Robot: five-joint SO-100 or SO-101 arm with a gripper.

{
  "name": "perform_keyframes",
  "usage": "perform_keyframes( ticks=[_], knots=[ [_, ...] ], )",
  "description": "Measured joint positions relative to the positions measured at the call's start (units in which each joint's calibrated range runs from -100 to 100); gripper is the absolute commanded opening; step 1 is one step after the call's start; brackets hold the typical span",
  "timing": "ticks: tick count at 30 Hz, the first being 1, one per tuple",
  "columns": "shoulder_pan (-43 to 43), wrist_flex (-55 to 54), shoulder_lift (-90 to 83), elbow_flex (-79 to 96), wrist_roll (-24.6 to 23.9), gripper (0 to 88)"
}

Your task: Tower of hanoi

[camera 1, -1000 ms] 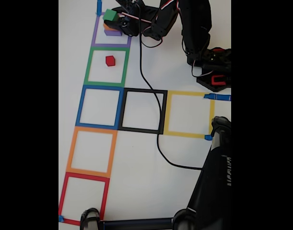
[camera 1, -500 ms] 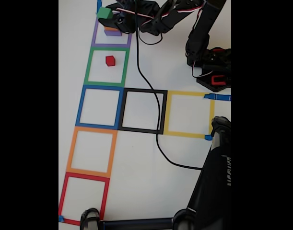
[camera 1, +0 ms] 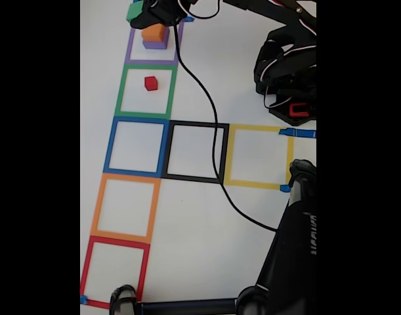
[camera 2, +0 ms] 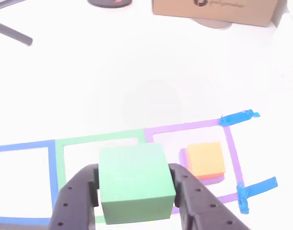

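Observation:
A green cube (camera 2: 134, 182) is clamped between my gripper's (camera 2: 135, 191) two black fingers and held in the air; in the fixed view the green cube (camera 1: 134, 11) sits at the top edge, just above the purple square (camera 1: 130, 49). Inside that square an orange cube (camera 1: 155, 33) rests on a purple cube (camera 1: 154, 45). The other view shows the orange cube (camera 2: 205, 159) on the purple one (camera 2: 182, 158), to the right of my gripper. A small red cube (camera 1: 151, 83) lies in the green square (camera 1: 121, 92).
Blue (camera 1: 111, 144), orange (camera 1: 98, 207), red (camera 1: 88, 269), black (camera 1: 195, 125) and yellow (camera 1: 256, 128) tape squares lie empty on the white table. A black cable (camera 1: 207, 111) crosses the table. The arm's base (camera 1: 289, 72) stands at the right. A cardboard box (camera 2: 213, 9) sits far back.
My gripper has lifted the green cube off the orange and purple stack and carried it up and to the left in the fixed view. The orange cube is now uncovered.

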Motion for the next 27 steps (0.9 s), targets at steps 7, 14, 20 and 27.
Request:
perform_keyframes(
  ticks=[7, 14, 20, 27],
  knots=[
    [-9.2, 21.0, -0.4, -20.3, -2.2, 5.2],
    [-16.4, 27.3, -3.5, -24.1, -2.7, 5.2],
    [-22.7, 30.6, -3.9, -24.5, -3.1, 4.9],
    [-30.0, 23.6, -3.5, -14.0, -1.1, 4.9]
  ],
)
